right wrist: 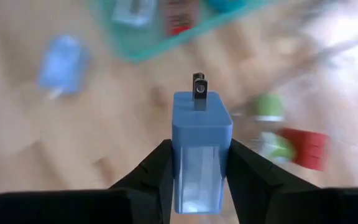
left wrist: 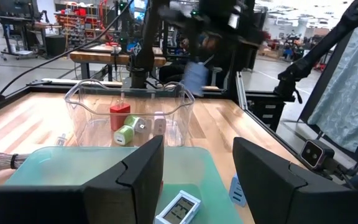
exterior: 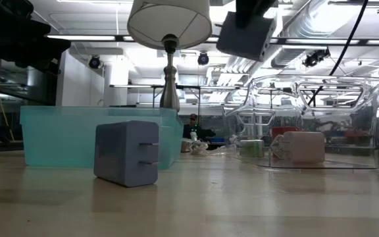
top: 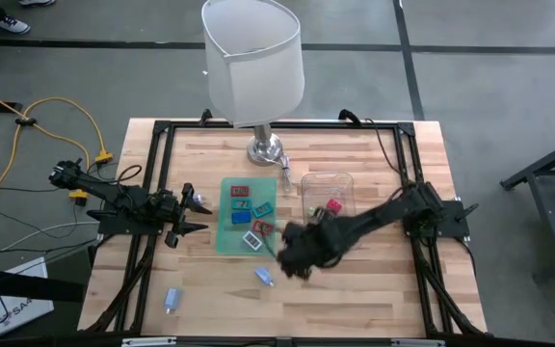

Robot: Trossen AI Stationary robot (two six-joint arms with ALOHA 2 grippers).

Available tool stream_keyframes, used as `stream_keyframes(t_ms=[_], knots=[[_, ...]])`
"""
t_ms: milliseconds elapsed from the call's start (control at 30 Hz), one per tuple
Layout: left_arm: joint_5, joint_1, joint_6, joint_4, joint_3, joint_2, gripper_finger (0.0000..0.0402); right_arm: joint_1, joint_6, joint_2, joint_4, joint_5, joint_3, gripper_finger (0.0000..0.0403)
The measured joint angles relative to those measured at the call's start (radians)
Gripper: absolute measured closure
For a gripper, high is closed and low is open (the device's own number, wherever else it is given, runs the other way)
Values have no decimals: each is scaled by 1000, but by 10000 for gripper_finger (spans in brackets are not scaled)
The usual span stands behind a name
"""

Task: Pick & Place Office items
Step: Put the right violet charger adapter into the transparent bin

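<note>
Wood table (top: 374,289): right tool (right wrist: 197,163) gripping one blue plug (right wrist: 199,149); left tool (top: 193,214) open, idle at bin (top: 227,236) edge

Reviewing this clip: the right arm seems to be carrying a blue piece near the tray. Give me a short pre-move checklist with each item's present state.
1. Grip: right gripper shut on the blue plug adapter, which sits straight between its fingers: ok.
2. Piece lifted off the table: ok.
3. Gripper over the clear tray: not ok; it hangs beside the green bin, short of the tray.
4. Room in the tray: red and green pieces lie inside, space remains: ok.
5. Left gripper open, waiting at the bin's far side, clear of the path: ok.
6. Lamp clearance: ok.
</note>
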Motion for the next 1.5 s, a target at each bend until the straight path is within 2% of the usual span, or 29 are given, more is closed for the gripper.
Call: stream_keyframes(t_ms=[167, 467, 600, 767, 900, 1100, 1500], knots=[[0, 0, 0, 0, 0, 0, 216, -98, 110, -25, -123, 22, -1, 296], [0, 0, 0, 0, 0, 0, 216, -199, 218, -32, -126, -31, -41, 294], [0, 0, 0, 0, 0, 0, 216, -208, 318, -32, -125, -53, -98, 294], [0, 0, 0, 0, 0, 0, 216, -203, 400, -32, -55, -136, -153, 294], [0, 0, 0, 0, 0, 0, 216, -193, 478, -31, -38, -147, -180, 294], [0, 0, 0, 0, 0, 0, 216, -195, 546, -31, 16, -198, -231, 292], [0, 0, 0, 0, 0, 0, 216, -216, 644, -31, 125, -237, -301, 294]])
